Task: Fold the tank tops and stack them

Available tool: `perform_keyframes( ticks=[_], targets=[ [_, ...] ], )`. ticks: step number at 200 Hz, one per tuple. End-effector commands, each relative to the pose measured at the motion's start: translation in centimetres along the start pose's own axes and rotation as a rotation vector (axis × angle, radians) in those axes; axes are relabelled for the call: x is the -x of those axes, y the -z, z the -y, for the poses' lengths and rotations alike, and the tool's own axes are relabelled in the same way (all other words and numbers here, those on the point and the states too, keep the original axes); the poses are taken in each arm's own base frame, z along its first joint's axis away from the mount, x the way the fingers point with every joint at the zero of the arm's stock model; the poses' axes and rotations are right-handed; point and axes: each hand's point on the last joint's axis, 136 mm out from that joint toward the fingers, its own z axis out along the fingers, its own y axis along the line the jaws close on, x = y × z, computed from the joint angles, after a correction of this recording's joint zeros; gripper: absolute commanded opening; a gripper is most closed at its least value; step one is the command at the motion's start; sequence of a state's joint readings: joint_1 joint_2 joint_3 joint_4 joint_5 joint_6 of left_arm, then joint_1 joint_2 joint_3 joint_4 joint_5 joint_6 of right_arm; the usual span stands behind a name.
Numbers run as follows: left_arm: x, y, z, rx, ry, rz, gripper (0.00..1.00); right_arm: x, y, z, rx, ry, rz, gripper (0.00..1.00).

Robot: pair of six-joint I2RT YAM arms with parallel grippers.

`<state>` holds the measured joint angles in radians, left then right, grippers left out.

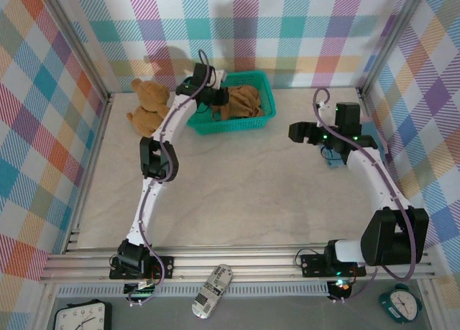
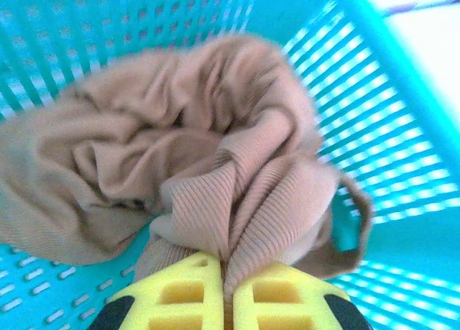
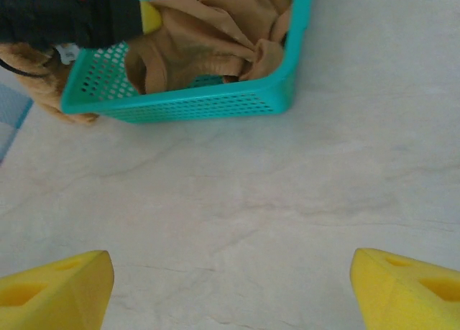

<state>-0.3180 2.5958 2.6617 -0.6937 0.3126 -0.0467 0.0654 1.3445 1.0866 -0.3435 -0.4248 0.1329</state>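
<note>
1. Pinching a ribbed fold of the brown tank top (image 2: 215, 157) between the left fingers (image 2: 205, 283), pressed together on the cloth.
2. Lying crumpled inside the teal basket (image 2: 402, 121) at the far side of the surface (image 3: 287, 200); bunched, no clear long axis.
3. Holding the right fingers (image 3: 61, 290) spread wide and empty over bare surface, well apart from the basket.
4. Likely next: lifting straight up over the basket wall, then toward the open middle; left arm nearer by far.
5. Worth watching the loose strap (image 2: 359, 215) beside the mesh.
</note>
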Motion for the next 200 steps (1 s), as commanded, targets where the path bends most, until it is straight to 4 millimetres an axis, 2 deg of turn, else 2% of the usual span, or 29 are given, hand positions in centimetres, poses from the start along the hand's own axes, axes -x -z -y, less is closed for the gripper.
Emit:
perform_keyframes(
  ticks=[1,29,67,97,112,125,138,150,176,200],
  targets=[
    [8.6,12.2,5.3,-0.032,-0.111,0.218,0.0,1.2,-1.5,-1.8,0.065,-0.047,0.051,0.86],
    [10.1,18.2,8.4,-0.059,-0.14,0.267,0.0,1.5,-3.5,-3.4,0.103,-0.009,0.064,0.86],
    [11.7,26.5,14.1,-0.093,-0.217,0.383,0.0,2.7,-5.4,-6.2,0.176,0.084,0.103,0.84],
    [11.4,33.9,18.9,-0.116,-0.271,0.471,0.0,3.7,-5.0,-9.7,0.258,0.201,0.148,0.84],
    [10.6,37.0,20.8,-0.142,-0.274,0.491,0.0,3.8,-4.5,-11.2,0.285,0.241,0.153,0.83],
    [9.5,39.0,22.0,-0.17,-0.257,0.483,0.0,3.4,-3.7,-12.5,0.31,0.283,0.157,0.83],
    [8.1,40.1,23.0,-0.222,-0.208,0.448,0.0,2.8,-2.6,-13.6,0.334,0.314,0.157,0.82],
    [6.0,39.5,23.4,-0.242,-0.164,0.381,0.0,1.8,-1.6,-14.2,0.351,0.335,0.152,0.82],
    [0.6,36.0,23.8,-0.293,-0.036,0.215,0.0,-1.2,1.2,-14.6,0.375,0.341,0.119,0.81],
    [-3.5,33.1,25.0,-0.374,0.091,0.117,0.0,-4.5,3.8,-14.5,0.386,0.337,0.073,0.8]
  ],
)
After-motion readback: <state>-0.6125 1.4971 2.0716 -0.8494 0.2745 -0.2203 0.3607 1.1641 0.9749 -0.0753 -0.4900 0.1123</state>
